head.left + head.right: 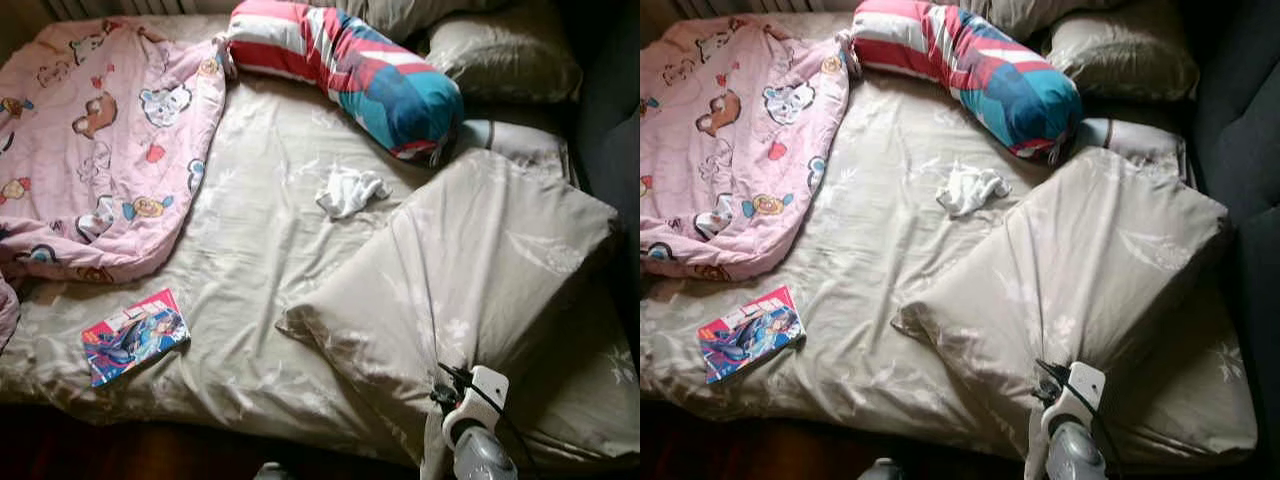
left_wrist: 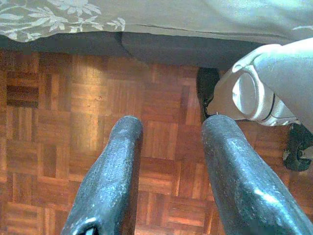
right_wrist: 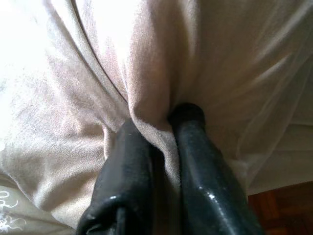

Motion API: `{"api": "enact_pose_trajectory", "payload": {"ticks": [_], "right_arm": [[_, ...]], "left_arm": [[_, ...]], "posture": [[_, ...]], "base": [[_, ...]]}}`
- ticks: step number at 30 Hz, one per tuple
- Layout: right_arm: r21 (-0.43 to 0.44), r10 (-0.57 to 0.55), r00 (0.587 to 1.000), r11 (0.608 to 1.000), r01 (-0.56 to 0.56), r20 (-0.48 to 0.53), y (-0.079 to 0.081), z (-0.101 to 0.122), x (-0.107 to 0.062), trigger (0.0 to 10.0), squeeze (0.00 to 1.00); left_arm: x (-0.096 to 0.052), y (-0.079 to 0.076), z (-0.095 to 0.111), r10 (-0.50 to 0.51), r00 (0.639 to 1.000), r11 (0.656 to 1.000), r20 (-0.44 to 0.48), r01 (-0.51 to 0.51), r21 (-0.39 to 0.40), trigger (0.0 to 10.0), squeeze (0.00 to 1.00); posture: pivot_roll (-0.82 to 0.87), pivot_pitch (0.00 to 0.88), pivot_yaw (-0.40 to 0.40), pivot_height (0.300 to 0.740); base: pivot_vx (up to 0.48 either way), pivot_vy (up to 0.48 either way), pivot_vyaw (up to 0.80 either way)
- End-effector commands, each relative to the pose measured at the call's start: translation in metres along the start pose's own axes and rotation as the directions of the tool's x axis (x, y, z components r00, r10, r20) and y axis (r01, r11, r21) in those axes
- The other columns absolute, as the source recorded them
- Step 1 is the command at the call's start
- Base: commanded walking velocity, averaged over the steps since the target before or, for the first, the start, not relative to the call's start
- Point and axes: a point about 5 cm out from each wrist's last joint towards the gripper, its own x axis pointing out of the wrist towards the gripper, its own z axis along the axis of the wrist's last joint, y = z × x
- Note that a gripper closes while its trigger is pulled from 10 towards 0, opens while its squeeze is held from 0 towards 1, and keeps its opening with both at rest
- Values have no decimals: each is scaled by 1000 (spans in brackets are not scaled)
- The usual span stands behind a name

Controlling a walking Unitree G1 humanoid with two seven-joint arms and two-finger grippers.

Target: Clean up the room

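A large beige pillow lies slantwise on the right half of the bed. My right gripper is shut on a pinched fold of the pillow's fabric at its near corner, by the bed's front edge. My left gripper hangs low and open over the parquet floor, with nothing between its fingers. A small white crumpled cloth lies in the middle of the bed. A colourful comic book rests near the front left edge.
A pink cartoon-print blanket is bunched at the left. A red, white and blue striped bolster lies across the head, with more beige pillows behind it. Something dark stands along the bed's right side.
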Motion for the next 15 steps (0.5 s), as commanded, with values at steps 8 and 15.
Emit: {"api": "enact_pose_trajectory", "payload": {"ticks": [8,15], "right_arm": [[-51,-261,965,964,260,-9,-39,8,-2,0,0],[-93,-458,862,869,485,218,-80,75,-5,0,0]], "left_arm": [[-2,0,-11,29,996,999,-83,-30,-16,10000,0],[4,-1,-5,35,996,999,-86,-36,-12,10000,0]], "posture": [[89,301,91,740],[47,283,91,740]], "base": [[0,0,0],[0,0,0]]}}
